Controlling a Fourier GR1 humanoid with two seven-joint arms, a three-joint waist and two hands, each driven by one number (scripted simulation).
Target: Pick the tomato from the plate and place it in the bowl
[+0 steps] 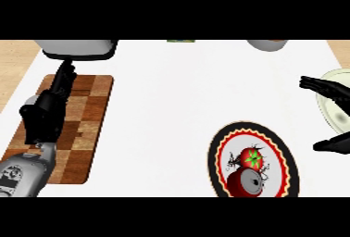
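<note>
While the tomato (253, 158) sits untouched on the decorated plate (220, 139), low and right of centre on the white surface (171, 102), nothing is held by either hand.

Item, tomato: red, green stem uppermost, lying just above a dark red round shape (246, 182) on the same plate; whether that shape is a second object or part of the plate's pattern is hard to tell.

Item, right hand (333, 90): at the right edge, fingers spread and released, thumb (331, 145) lower down, grasping nothing. It hangs to the right of the plate, apart from the tomato, probably posed wide to come in around the fruit.

Item, bowl (336, 109): pale green, partly cut off by the right edge, behind the right hand, near the plate, so the carry should be short.

Item, left hand (63, 78): over a wooden cutting board (89, 120) at the left, fingers straight, resting well apart from the work.

Item, grey appliance (75, 48) and white cup (266, 45) along the far edge, out of the way.
</note>
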